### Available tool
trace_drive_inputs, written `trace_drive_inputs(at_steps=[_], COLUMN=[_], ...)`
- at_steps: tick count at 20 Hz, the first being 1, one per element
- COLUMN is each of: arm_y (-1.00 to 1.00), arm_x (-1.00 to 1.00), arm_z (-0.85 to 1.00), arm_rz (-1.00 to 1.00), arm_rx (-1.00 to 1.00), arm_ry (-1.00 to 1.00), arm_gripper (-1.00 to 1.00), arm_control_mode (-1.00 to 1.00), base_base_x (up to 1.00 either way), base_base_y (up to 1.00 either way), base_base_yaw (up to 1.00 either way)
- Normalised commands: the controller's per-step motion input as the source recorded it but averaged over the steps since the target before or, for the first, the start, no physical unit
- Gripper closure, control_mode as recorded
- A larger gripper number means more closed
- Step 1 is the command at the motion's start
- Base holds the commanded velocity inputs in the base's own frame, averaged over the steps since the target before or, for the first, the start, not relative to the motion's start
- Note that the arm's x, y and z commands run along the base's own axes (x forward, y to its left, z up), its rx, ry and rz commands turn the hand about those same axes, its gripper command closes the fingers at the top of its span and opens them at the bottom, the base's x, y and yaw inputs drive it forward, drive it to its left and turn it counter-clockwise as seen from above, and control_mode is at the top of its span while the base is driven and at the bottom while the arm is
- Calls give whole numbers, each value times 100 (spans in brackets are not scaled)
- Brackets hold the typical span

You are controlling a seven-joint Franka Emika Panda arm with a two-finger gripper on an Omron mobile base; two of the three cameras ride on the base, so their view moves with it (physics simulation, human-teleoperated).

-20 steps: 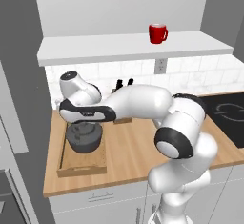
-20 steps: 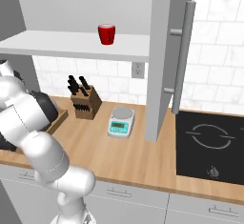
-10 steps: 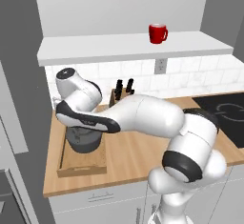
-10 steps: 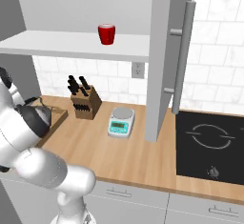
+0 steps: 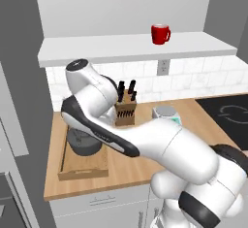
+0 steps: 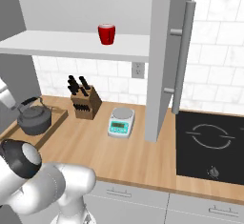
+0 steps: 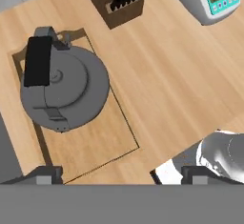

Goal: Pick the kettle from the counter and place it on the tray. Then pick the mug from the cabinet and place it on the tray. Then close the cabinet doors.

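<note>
A white robot arm is reaching over a light wooden counter (image 6: 119,156) toward its left end; the gripper (image 7: 119,173) is hanging above the tray (image 7: 102,142) with its two dark fingertips (image 7: 45,173) spread wide apart and nothing sitting between them, so the pincer is open and empty; below the hand, the squat dark grey kettle (image 7: 62,92) is sitting inside the wooden tray, toward one end of it, with its black handle arching over the lid; in the left base view the kettle (image 5: 83,142) is partly hidden behind the arm, resting in the far half of the tray (image 5: 81,166), which is lying along the left end of the counter (image 5: 126,171); in the right base view the kettle (image 6: 33,118) is standing upright in the tray (image 6: 50,125) at the left edge; just beyond the tray a knife block (image 6: 85,103) is standing against the white tiles, and a small kitchen scale (image 6: 121,121) is sitting to its right; a black hob (image 6: 209,144) is lying further right; higher and farther back, the red mug (image 6: 106,34) is standing on the pale shelf of the open wall cabinet (image 6: 76,44); a tall grey cabinet door (image 6: 169,51) with a long bar handle is standing open, edge-on.
</note>
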Motion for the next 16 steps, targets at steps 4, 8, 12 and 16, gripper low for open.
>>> trace_drive_inputs(at_steps=[4,8,12,16], arm_y=[-94,-82,-73,-83], arm_x=[-44,-47,-49,-44], arm_z=[3,4,46,71], arm_rz=[3,21,37,35], arm_rx=[4,6,-4,-9], arm_ry=[6,-8,-6,0], arm_gripper=[-100,-100,-100,-100], arm_control_mode=[-100,-100,-100,-100], base_base_x=[0,0,0,0], base_base_y=[0,0,0,0], base_base_yaw=[0,0,0,0])
